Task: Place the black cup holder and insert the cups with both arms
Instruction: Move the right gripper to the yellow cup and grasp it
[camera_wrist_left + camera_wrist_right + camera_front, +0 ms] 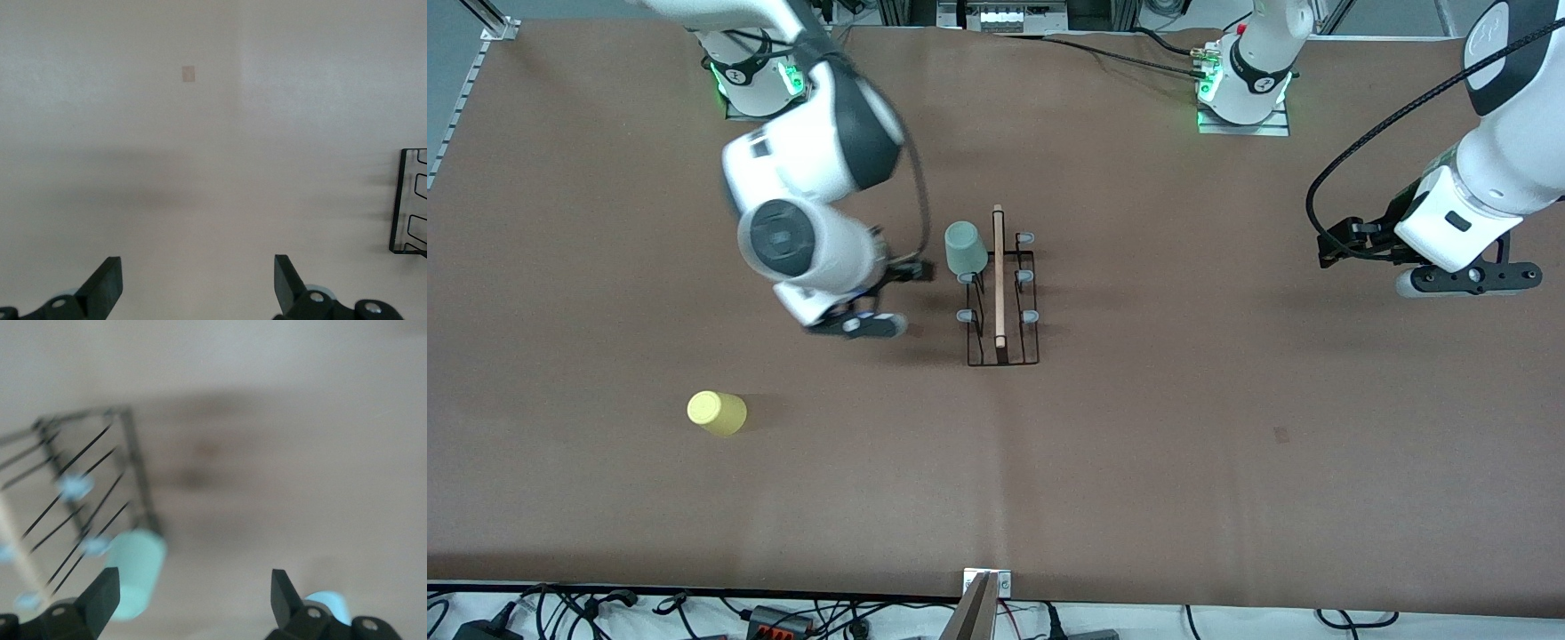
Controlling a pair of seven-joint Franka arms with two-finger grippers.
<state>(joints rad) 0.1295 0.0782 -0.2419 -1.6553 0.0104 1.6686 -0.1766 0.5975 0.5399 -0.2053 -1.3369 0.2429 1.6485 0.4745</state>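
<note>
The black cup holder point(1002, 298) stands mid-tabletop, its wooden rod running toward and away from the front camera; one pale green cup point(965, 248) sits on its peg farthest from that camera, on the right arm's side, with five pegs bare. The right end effector point(871, 313) hangs open and empty just beside the holder; the single yellow cup point(717, 413) lies nearer the camera toward that arm's end, so the right arm seems better placed; the left end effector point(1467, 280) waits open and empty over bare tabletop point(1227, 462).

Both arms are glossy white with rounded shells and black joint bands. The right arm point(809, 204) shows a dark grey round cap on its wrist; the left arm point(1485, 178) trails a looping black cable. Green lights glow at both bases. The grippers are black, with silver screws.
</note>
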